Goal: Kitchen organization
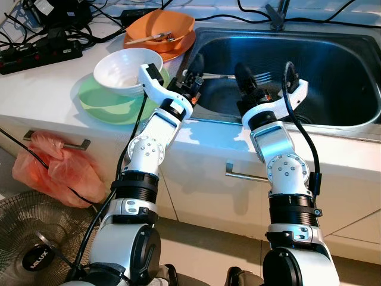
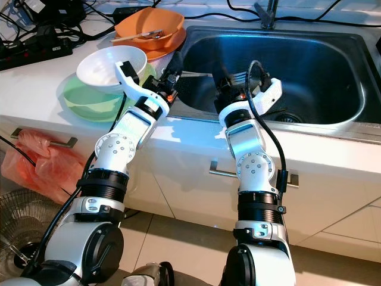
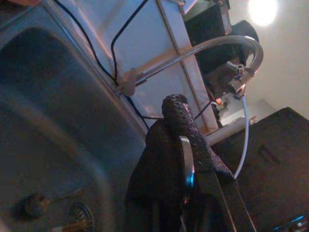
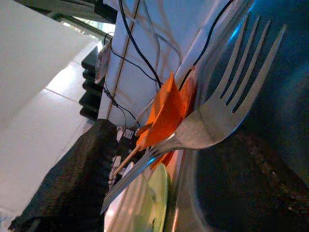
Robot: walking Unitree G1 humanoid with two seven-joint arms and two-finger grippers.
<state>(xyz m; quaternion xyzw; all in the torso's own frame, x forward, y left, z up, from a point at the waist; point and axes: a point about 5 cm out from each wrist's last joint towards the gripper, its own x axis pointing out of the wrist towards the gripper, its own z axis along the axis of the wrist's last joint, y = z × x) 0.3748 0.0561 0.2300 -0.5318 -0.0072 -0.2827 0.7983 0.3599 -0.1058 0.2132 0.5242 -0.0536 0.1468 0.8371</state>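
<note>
Fork (image 4: 212,121) tines plain from right wrist, handle in left gripper (image 3: 181,140).

My left gripper (image 1: 193,67) hides the fork's (image 1: 238,76) handle end. My right gripper (image 1: 244,74) covers part of its neck; whether those fingers grip anything, I cannot tell. The faucet's (image 1: 275,15) top is cropped.

The sink (image 1: 333,71) basin lies open to the right of both pincers; a fork (image 1: 238,76) spans between them; stacked bowls (image 1: 122,71) crowd the surface at left; the tap (image 1: 277,15) stands behind.
</note>
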